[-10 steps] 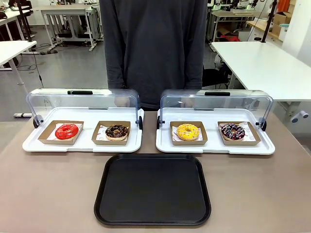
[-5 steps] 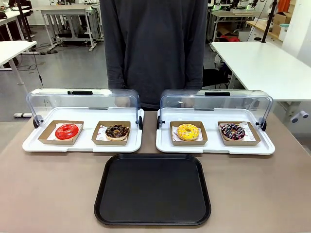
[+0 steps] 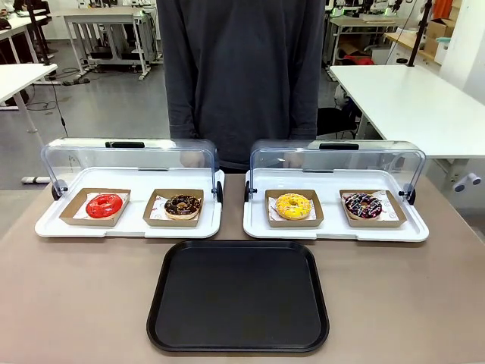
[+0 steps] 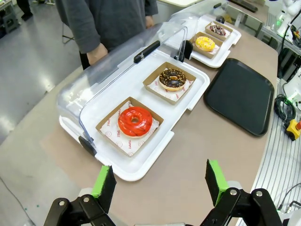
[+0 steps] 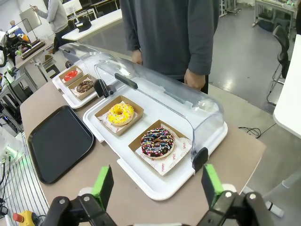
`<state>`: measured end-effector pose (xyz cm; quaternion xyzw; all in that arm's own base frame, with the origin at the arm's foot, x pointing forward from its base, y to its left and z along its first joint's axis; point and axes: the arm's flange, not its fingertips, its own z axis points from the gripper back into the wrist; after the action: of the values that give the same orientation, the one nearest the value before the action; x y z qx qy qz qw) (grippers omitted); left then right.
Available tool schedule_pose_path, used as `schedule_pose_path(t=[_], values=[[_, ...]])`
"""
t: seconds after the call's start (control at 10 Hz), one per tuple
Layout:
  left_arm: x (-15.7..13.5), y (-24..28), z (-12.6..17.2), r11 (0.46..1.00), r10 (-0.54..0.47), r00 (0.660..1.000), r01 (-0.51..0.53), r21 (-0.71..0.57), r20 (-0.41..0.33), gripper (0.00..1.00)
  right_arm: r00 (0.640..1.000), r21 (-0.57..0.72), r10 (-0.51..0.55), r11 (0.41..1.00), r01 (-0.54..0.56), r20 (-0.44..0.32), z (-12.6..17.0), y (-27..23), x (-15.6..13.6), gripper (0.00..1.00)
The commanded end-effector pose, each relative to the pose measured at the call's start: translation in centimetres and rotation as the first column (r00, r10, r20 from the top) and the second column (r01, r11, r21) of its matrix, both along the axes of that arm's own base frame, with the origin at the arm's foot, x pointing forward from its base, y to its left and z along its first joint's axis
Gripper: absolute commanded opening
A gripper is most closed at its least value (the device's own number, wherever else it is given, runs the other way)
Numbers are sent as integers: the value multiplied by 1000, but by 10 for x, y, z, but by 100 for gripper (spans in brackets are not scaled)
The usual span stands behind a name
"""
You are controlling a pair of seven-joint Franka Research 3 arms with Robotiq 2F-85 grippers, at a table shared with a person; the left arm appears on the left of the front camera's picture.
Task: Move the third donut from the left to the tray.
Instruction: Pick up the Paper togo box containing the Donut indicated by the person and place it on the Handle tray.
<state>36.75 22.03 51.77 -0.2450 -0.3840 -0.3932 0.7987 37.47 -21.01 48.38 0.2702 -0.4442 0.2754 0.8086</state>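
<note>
Both spread, holding nothing: right gripper point(image 5: 157, 183), left gripper point(image 4: 162, 181). Third donut point(image 3: 293, 205), yellow, sits in its cardboard holder point(image 3: 295, 223) just beyond the tray point(image 3: 238, 296), off its far right corner, on a white tray point(image 3: 333, 233) under a raised clear lid point(image 3: 337, 159). My right gripper is nearer: donut lies ahead-left, past the sprinkled chocolate donut point(image 5: 157, 141). Holder is square, no long axis. Black tray is flat with plenty of landing room.
</note>
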Motion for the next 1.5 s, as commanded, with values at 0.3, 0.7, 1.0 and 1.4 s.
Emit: schedule_pose_path(t=[0.3, 0.7, 1.0, 1.4], values=[[0, -1, 1, 1000, -5, 1000, 5, -7, 2, 100, 1000, 12, 0, 1000, 0, 19, 0, 1, 1, 100], [0, -1, 1, 1000, -5, 1000, 5, -7, 2, 100, 1000, 12, 0, 1000, 0, 19, 0, 1, 1, 100], [0, -1, 1, 1000, -5, 1000, 5, -7, 2, 100, 1000, 12, 0, 1000, 0, 19, 0, 1, 1, 100], [0, -1, 1, 1000, -5, 1000, 5, -7, 2, 100, 1000, 12, 0, 1000, 0, 19, 0, 1, 1, 100]])
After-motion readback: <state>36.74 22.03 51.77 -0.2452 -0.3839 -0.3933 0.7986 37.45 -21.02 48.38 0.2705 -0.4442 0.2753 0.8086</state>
